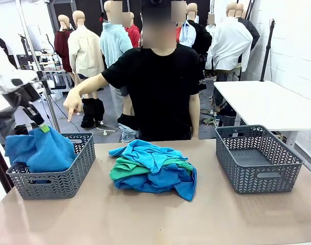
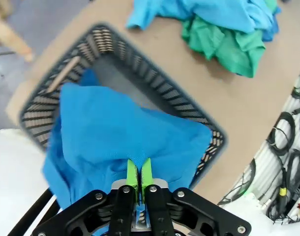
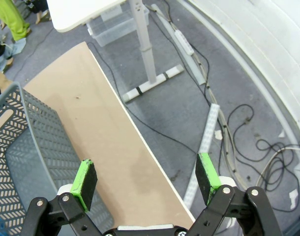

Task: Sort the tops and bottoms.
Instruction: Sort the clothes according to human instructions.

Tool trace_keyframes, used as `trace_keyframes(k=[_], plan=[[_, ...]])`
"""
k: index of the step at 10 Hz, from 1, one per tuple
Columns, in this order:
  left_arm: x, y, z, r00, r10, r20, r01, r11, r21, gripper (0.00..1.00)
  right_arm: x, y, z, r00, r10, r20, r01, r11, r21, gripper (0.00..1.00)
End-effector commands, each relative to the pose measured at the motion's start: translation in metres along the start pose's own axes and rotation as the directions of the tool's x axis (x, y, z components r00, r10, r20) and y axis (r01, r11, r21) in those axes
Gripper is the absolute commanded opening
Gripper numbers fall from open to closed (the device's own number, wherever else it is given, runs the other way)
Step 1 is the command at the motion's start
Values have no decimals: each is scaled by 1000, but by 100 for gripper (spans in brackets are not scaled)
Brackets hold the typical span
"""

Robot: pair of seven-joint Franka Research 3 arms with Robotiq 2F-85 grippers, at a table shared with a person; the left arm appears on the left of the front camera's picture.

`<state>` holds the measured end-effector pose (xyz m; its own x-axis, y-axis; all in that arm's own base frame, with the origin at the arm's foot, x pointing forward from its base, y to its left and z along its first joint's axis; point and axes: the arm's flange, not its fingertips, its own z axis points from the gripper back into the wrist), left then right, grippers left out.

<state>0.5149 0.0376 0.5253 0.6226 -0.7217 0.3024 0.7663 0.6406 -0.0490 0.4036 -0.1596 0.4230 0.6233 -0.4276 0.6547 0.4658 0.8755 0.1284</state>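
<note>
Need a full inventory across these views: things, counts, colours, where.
table: 1, tan, foreground
left basket: 1, grey, table's left end
right basket: 1, grey, table's right end
blue garment: 1, hanging over the left basket
sky-blue garment: 1, top of the centre pile
green garment: 1, emerald, middle of the pile
deeper blue garment: 1, bottom of the pile
white table: 1, behind, right
person: 1, black T-shirt, far side; hand pointing down near the left basket
left gripper: shut on the blue garment
right gripper: open, above the table edge beside the right basket
</note>
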Motion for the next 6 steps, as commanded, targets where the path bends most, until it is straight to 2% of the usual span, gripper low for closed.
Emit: trace_keyframes(k=[1,3,6], plan=[[6,11,-20,999,-36,-35,32,994,-102,0,-1,2,2,1000,7,-1,-7,1000,-4,100],[6,15,-55,993,-48,-109,31,988,-152,0,-1,2,2,1000,7,-1,-7,1000,-4,100],[-3,22,-71,982,-33,-187,9,992,-128,0,-1,2,2,1000,7,-1,-7,1000,-4,100]])
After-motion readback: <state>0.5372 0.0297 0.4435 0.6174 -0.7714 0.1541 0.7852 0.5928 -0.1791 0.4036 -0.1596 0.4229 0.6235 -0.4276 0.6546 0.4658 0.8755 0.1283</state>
